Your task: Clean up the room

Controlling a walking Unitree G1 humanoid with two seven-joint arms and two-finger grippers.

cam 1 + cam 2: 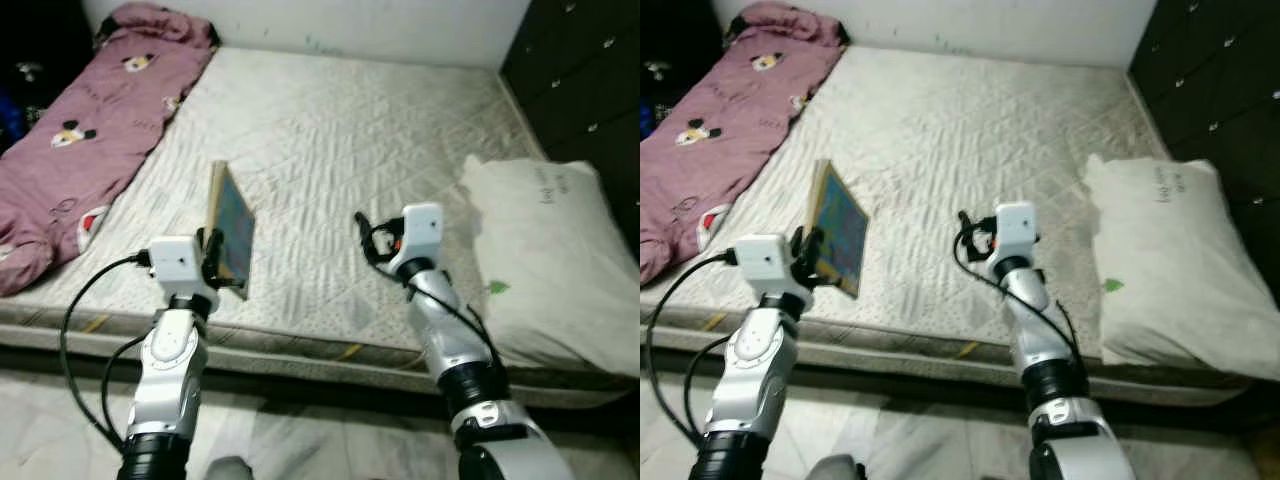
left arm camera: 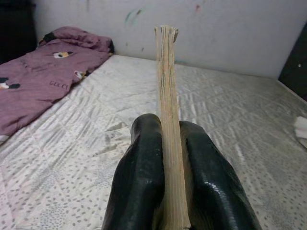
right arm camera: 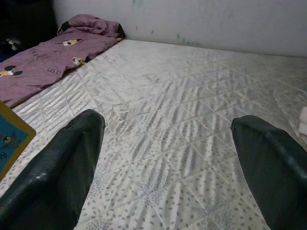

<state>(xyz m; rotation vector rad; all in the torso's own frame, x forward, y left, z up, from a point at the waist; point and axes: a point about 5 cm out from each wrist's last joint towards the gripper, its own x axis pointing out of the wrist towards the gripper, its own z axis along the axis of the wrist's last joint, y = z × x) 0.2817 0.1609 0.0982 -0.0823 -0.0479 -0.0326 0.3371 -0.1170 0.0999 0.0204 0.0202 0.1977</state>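
Note:
My left gripper (image 1: 213, 252) is shut on a thin book (image 1: 231, 226) with a blue picture cover, holding it upright on edge above the near left part of the white mattress (image 1: 330, 130). In the left wrist view the book's page edge (image 2: 169, 120) stands between the two black fingers (image 2: 139, 191). Over the near middle of the mattress my right gripper (image 1: 366, 240) hovers open, its fingers (image 3: 62, 167) spread wide with nothing between them. A corner of the book (image 3: 12, 141) shows in the right wrist view.
A purple patterned quilt (image 1: 85, 130) lies along the mattress's left side. A white pillow (image 1: 545, 250) rests at the right edge. A dark dresser (image 1: 585, 80) stands at the right, and a white wall (image 1: 400, 25) runs behind. Pale floor (image 1: 300, 440) lies below.

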